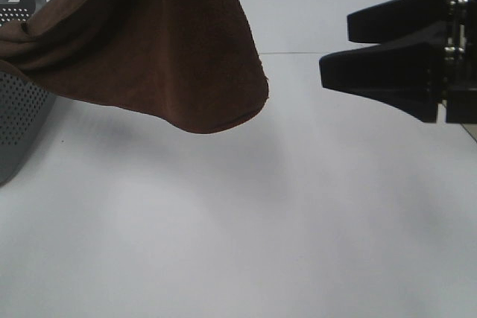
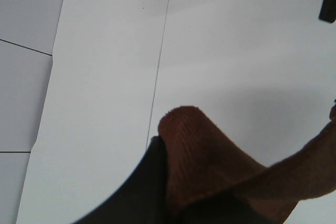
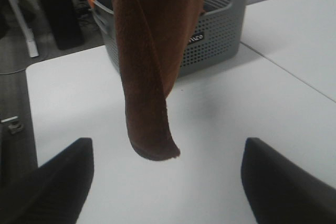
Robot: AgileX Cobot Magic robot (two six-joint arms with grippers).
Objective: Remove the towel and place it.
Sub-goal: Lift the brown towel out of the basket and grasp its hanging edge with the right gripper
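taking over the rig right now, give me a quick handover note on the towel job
Left gripper: shut on the towel, holding it up.
Right gripper: open, empty, beside the towel's hanging end.
Towel: one part trails over the rim of the grey basket; the free end hangs above the white table, not touching it.
Done: towel gripped and mostly out of the basket.
Left: clear it from the basket, lay it on the table, release.
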